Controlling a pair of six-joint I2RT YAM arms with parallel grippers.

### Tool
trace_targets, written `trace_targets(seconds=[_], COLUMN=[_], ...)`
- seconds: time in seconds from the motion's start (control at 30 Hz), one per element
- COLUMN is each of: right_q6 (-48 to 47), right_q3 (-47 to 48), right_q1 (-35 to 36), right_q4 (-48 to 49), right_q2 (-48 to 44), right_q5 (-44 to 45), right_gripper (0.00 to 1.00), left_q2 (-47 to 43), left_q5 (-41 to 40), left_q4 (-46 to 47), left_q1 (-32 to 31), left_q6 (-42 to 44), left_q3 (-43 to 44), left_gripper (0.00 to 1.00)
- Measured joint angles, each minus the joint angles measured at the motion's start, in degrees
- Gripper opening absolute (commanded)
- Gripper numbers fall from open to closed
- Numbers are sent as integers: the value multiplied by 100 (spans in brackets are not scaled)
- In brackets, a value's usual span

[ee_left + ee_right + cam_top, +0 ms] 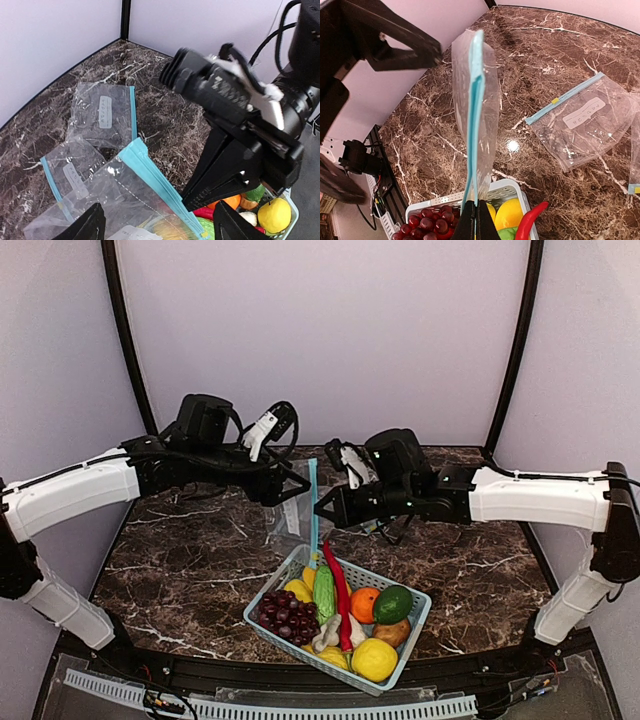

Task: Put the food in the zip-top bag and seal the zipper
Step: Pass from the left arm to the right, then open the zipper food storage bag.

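A clear zip-top bag (296, 508) hangs in the air between both grippers, its light blue zipper (313, 502) running vertically. My right gripper (322, 510) is shut on the zipper strip near its middle. In the left wrist view my left gripper (157, 227) is open, its fingers (89, 226) wide apart with the bag (120, 195) between them. The orange (364, 604), dark avocado (392, 604) and light green gourd (324, 592) lie in the blue basket (415, 638). The held bag looks empty.
The basket also holds a red chili (340, 602), purple grapes (285, 615) and yellow fruit (374, 659). Two spare bags (102, 112) (70, 167) lie flat on the marble table behind the held one. Black frame posts stand at the back corners.
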Motion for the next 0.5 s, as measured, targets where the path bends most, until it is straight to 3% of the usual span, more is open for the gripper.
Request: trace_targets(seconds=[0.27, 0.5], right_q6=[107, 98], right_q3=[0, 0], right_q1=[0, -22], right_q4=[149, 232], right_q2=[0, 0], right_q5=[-160, -251], right_gripper=[0, 0], left_q2=[540, 608], left_q5=[304, 306], left_q4=[7, 4], left_q1=[-4, -2], left_q6=[-767, -1019], left_q3=[15, 26], left_gripper=[72, 63])
